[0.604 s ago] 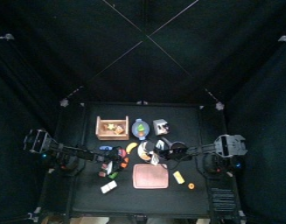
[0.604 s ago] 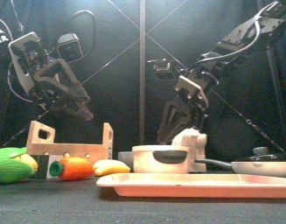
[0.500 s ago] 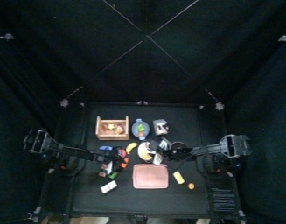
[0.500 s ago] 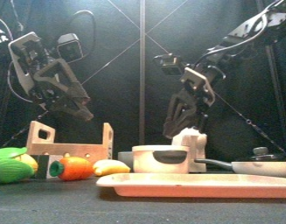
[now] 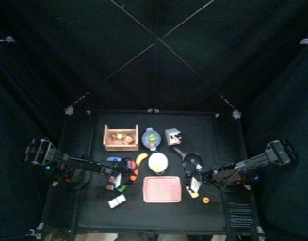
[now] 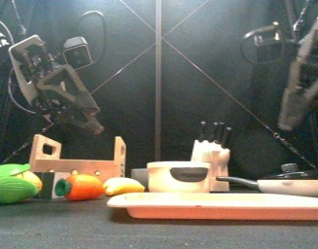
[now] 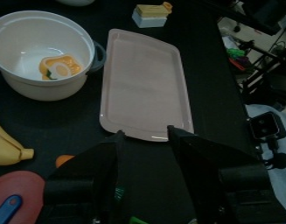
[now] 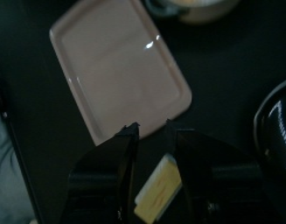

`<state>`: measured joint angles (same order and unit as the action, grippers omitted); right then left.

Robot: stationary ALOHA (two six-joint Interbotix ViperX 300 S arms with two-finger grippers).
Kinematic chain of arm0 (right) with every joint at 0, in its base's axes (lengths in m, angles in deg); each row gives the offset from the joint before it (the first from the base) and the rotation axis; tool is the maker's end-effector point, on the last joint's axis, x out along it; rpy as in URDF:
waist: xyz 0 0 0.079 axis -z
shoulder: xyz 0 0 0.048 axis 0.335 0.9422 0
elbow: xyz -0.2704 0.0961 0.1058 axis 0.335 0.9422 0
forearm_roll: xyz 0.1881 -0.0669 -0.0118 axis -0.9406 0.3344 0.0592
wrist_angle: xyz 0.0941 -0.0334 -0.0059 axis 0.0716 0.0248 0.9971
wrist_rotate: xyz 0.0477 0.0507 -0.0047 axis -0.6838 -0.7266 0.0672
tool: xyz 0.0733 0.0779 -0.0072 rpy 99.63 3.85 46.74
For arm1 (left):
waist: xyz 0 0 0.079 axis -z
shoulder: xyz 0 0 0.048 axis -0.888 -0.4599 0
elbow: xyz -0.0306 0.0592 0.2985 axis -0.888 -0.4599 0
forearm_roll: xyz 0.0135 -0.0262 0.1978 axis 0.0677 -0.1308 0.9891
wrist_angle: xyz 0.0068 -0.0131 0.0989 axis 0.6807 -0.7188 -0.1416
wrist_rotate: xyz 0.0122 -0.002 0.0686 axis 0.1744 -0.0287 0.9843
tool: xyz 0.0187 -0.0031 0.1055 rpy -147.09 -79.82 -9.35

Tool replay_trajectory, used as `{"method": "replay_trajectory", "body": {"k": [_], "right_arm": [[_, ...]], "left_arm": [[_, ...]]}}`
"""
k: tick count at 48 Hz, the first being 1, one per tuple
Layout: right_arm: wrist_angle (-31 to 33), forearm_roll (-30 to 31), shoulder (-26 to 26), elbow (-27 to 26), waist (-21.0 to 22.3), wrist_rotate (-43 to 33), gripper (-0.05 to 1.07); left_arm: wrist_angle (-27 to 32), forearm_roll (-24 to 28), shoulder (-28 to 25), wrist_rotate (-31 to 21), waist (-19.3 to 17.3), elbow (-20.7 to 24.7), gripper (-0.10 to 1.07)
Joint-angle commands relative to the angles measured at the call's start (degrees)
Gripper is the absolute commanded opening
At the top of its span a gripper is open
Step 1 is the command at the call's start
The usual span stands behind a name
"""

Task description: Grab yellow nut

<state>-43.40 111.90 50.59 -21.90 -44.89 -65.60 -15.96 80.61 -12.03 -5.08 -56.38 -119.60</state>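
Yellow nut [image 5: 205, 200] lies tiny beside pale block [image 5: 193, 191]; right gripper [image 8: 155, 144], jaws parted, may pinch block instead. Left gripper [image 7: 145, 144] parted, empty.

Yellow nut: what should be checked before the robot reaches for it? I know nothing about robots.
1. Yellow nut located: ok, on the table beside the pale yellow block, on the side away from the pink tray.
2. Right gripper open: ok.
3. Right gripper lined up on the nut: not ok, its wrist view frames the block and tray, no nut.
4. Nut clear of the block: ok.
5. Left gripper away from the nut: ok.
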Motion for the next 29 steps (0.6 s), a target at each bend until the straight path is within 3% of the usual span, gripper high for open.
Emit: {"method": "replay_trajectory", "body": {"k": [1, 19, 29], "right_arm": [[0.6, -4.5, -0.7, -0.6, -4.7, -0.2, 0.72], [14.2, -24.3, 2.0, -3.3, -15.9, -0.4, 0.72], [17.6, -25.8, 5.6, -4.9, -17.0, -0.4, 0.72]], "left_arm": [[-0.3, -0.1, 0.2, 0.1, 0.1, 1.1, 0.83], [-0.3, -0.8, 0.1, 0.1, 0.3, 1.1, 0.83], [-0.3, -0.9, -0.3, 0.1, 0.3, 1.0, 0.83]]}}
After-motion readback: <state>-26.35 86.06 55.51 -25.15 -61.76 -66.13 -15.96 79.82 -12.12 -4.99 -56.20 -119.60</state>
